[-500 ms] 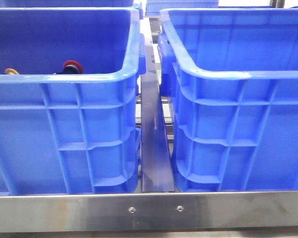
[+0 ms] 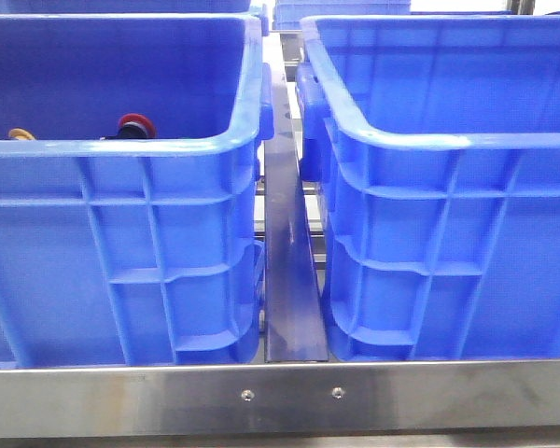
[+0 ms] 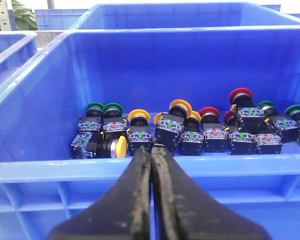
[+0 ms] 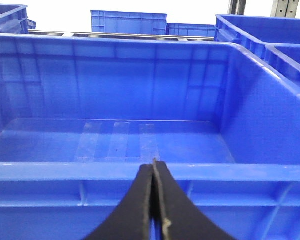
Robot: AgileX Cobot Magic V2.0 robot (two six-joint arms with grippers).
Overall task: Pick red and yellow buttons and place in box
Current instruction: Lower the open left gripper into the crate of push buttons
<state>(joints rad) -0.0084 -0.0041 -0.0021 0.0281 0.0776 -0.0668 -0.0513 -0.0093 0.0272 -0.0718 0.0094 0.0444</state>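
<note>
Several push buttons lie in a row on the floor of the left blue crate (image 3: pixel 50 167). Among them are a tall red-capped button (image 3: pixel 240 95) and a yellow-capped button (image 3: pixel 180 106). The front view shows only a red cap (image 2: pixel 137 124) and a yellow cap (image 2: pixel 21 134) over that crate's near rim (image 2: pixel 121 149). My left gripper (image 3: pixel 152 148) is shut and empty, just outside that near rim. The box (image 2: pixel 439 140) on the right has nothing in it. My right gripper (image 4: pixel 153 164) is shut and empty before the box's near rim (image 4: pixel 90 170). Neither gripper shows in the front view.
Green-capped buttons (image 3: pixel 95 107) lie among the red and yellow ones. A dark metal bar (image 2: pixel 289 280) runs between the two crates. A steel rail (image 2: pixel 280 397) crosses in front of them. More blue crates (image 4: pixel 128 22) stand behind.
</note>
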